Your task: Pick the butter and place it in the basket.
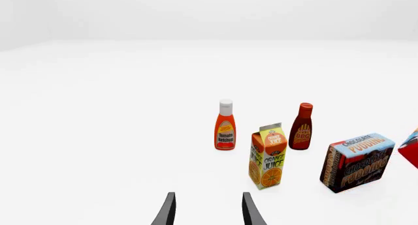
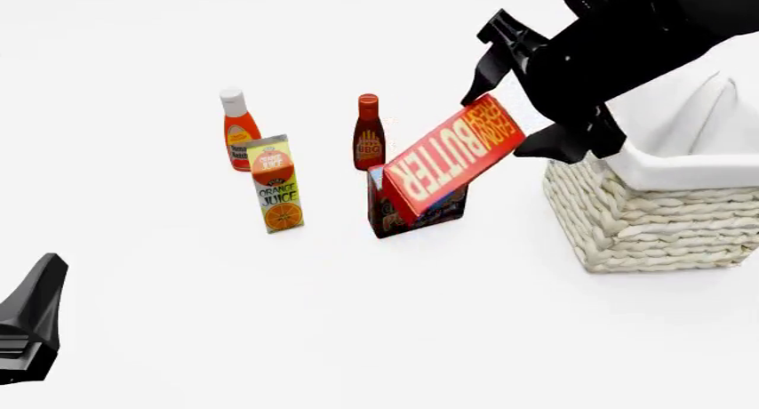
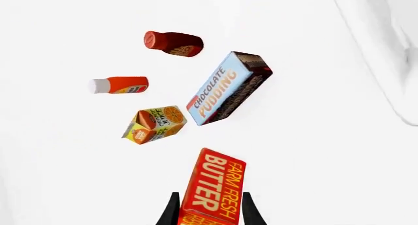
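The butter (image 2: 451, 160), a red carton with pale "BUTTER" lettering, hangs tilted in the air, just left of the basket (image 2: 652, 218) and above the pudding box. My right gripper (image 2: 523, 109) is shut on the butter's upper end. In the right wrist view the butter (image 3: 212, 188) sits between the fingers of my right gripper (image 3: 209, 211). The basket is cream wicker with a white liner (image 2: 694, 133), at the right. My left gripper (image 1: 207, 213) is open and empty, low at the near left (image 2: 30, 329). A red corner (image 1: 411, 146) at the left wrist view's edge looks like the butter.
A chocolate pudding box (image 2: 415, 209) stands under the butter. An orange juice carton (image 2: 276, 185), a ketchup bottle (image 2: 240, 132) and a BBQ sauce bottle (image 2: 369, 133) stand to its left. The pudding box (image 3: 228, 88) and juice carton (image 3: 154, 123) also show in the right wrist view.
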`<control>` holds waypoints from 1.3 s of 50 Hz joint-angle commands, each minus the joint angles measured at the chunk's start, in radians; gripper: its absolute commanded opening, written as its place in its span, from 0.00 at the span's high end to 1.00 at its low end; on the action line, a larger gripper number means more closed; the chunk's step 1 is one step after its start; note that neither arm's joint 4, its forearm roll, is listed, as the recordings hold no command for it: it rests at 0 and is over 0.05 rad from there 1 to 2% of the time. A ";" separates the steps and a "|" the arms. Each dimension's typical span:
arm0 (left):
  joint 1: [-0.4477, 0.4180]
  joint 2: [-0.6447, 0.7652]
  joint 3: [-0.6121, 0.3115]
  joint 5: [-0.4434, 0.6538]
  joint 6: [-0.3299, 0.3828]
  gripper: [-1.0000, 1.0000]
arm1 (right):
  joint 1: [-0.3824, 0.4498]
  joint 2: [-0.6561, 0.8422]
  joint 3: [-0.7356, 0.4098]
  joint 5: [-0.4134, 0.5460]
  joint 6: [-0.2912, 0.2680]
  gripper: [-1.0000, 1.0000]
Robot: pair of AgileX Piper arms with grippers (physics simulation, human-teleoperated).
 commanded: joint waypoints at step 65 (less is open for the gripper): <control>0.000 0.000 0.000 0.000 0.000 0.00 | -0.358 -0.169 -0.138 0.120 0.073 1.00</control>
